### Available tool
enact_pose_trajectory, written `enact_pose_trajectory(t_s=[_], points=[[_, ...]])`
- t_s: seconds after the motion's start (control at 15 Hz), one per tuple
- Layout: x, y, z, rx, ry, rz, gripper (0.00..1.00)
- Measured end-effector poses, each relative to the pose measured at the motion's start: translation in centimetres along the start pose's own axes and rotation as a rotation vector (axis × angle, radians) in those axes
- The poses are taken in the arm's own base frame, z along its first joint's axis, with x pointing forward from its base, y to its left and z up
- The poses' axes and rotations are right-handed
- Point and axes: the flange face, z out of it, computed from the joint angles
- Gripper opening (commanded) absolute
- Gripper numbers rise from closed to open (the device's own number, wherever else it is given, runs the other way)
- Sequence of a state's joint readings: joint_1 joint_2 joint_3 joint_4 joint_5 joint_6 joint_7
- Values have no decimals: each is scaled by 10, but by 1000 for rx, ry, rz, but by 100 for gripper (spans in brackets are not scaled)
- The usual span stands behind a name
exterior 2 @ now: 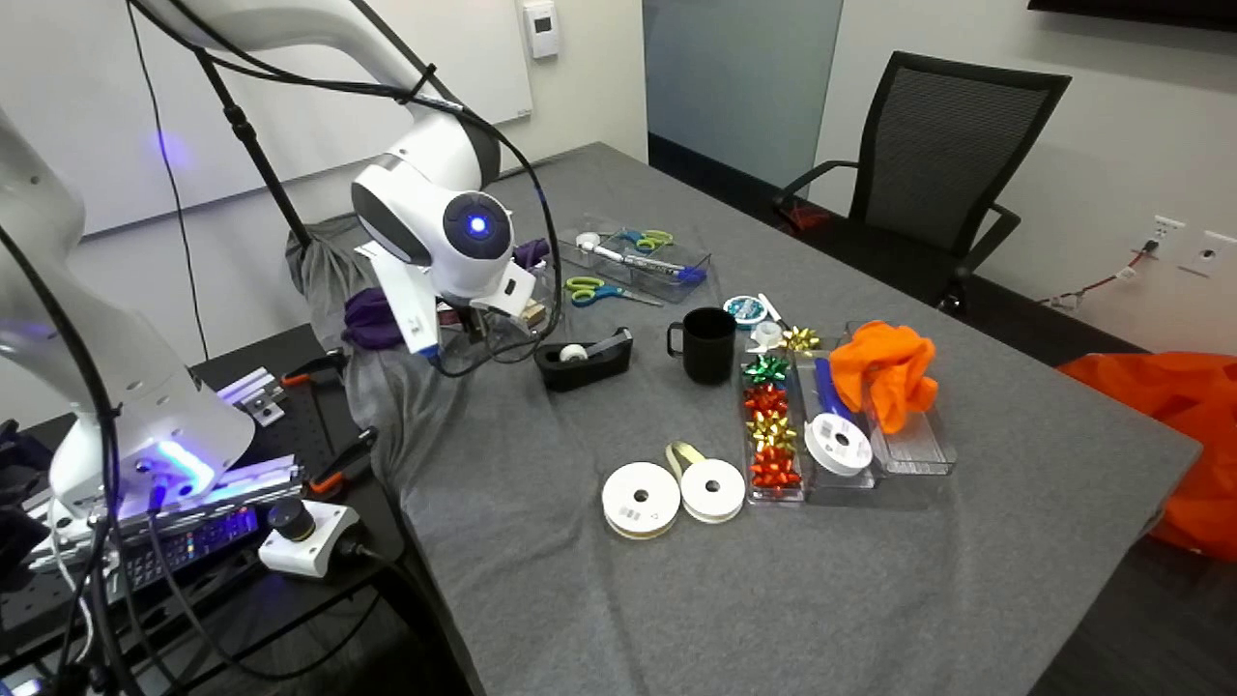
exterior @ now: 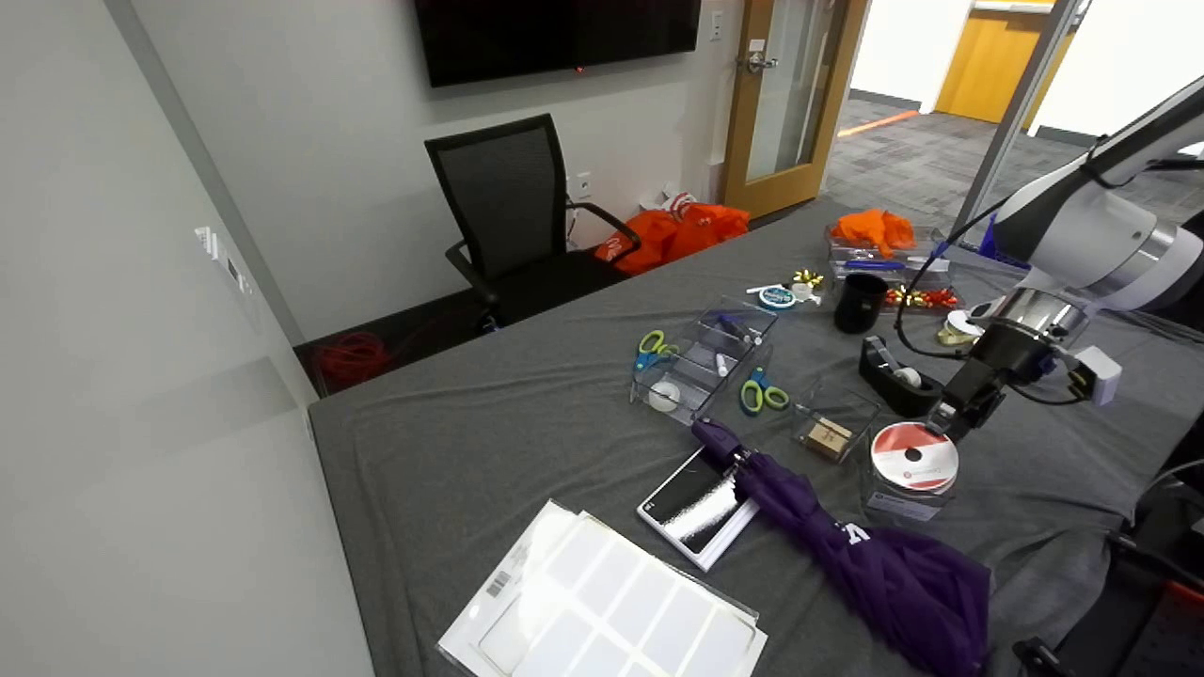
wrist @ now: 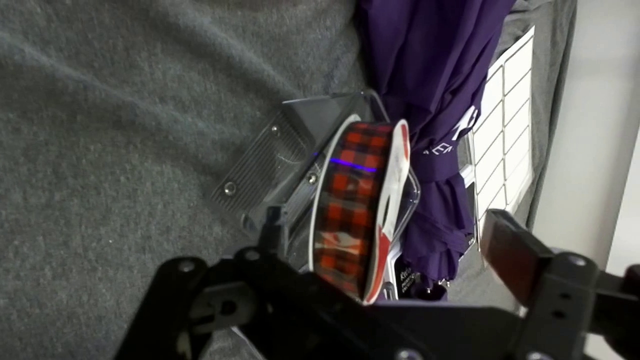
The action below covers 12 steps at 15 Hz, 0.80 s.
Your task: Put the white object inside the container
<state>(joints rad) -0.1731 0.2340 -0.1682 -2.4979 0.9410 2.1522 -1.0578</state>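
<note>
The white object is a spool with a white and red face [exterior: 914, 457], wound with red-black plaid ribbon. In the wrist view the spool [wrist: 352, 205] shows edge-on over a clear plastic container [wrist: 255, 170]. The clear container [exterior: 903, 506] also shows under the spool in an exterior view; I cannot tell if the spool rests in it or on its rim. My gripper [wrist: 389, 230] is open, one finger on each side of the spool, with a gap on the right finger's side. In an exterior view the gripper [exterior: 952, 418] is at the spool's edge. The arm hides the spool in an exterior view.
A purple umbrella [exterior: 875, 564] lies beside the container. A clear box with a wooden block [exterior: 830, 438], a black tape dispenser [exterior: 898, 379] and a black mug [exterior: 860, 303] stand nearby. A clear tray [exterior: 691, 371] and two plain white spools [exterior 2: 641, 498] are farther off.
</note>
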Motion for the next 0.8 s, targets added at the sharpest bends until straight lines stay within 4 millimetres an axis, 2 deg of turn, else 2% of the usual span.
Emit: enact_pose_trajectory(t_s=[0.67,0.73,0.8], points=[[2,-4,6,47,50,-22,100],[2,-4,7,52,55,-25,92],[2,-4,7,55,59,-28,74]])
